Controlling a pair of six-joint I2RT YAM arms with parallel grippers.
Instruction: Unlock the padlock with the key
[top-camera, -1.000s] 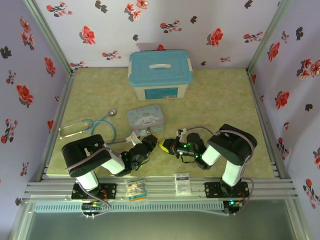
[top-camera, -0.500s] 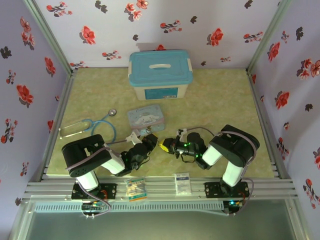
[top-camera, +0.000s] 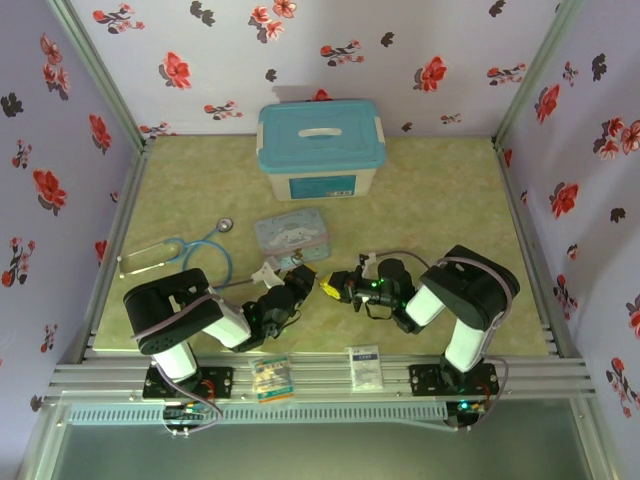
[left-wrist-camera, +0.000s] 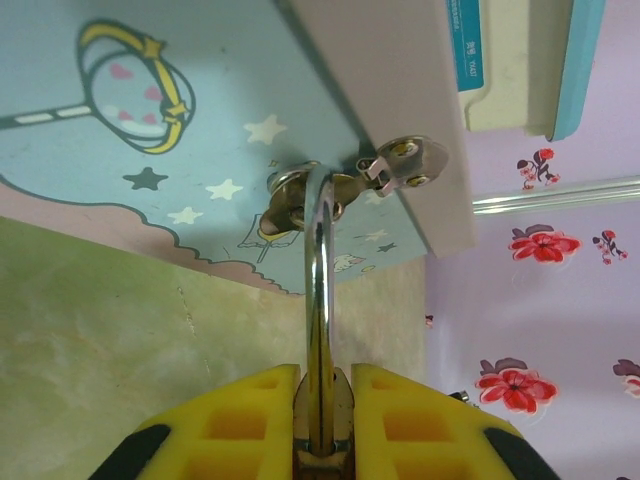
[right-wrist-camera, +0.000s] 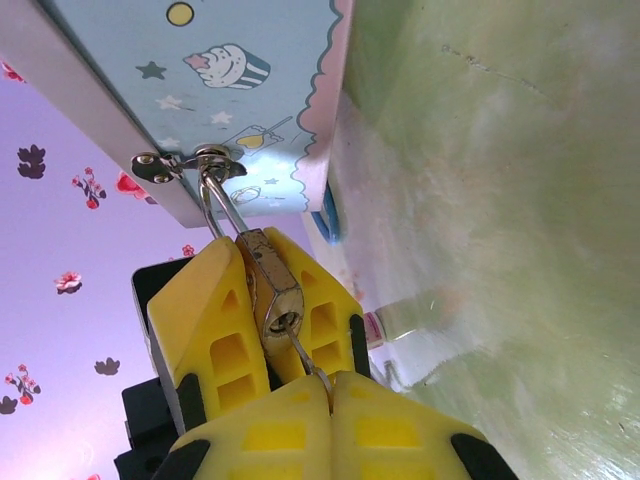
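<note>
The small brass padlock (right-wrist-camera: 268, 285) is looping its silvery shackle through the tin's latch (right-wrist-camera: 205, 160); the thin key (right-wrist-camera: 305, 352) is sitting in its keyhole.

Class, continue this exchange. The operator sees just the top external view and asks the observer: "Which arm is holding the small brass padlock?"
Observer: The left gripper. The left wrist view shows its jaws shut on the small brass padlock.
Operator: Where is the key?
Observer: The thin dark metal key is pinched in the right gripper, its tip at the padlock's keyhole.
Operator: Is the padlock lying loose?
Observer: No, its silvery shackle passes through the clasp of the blue cartoon tin.
</note>
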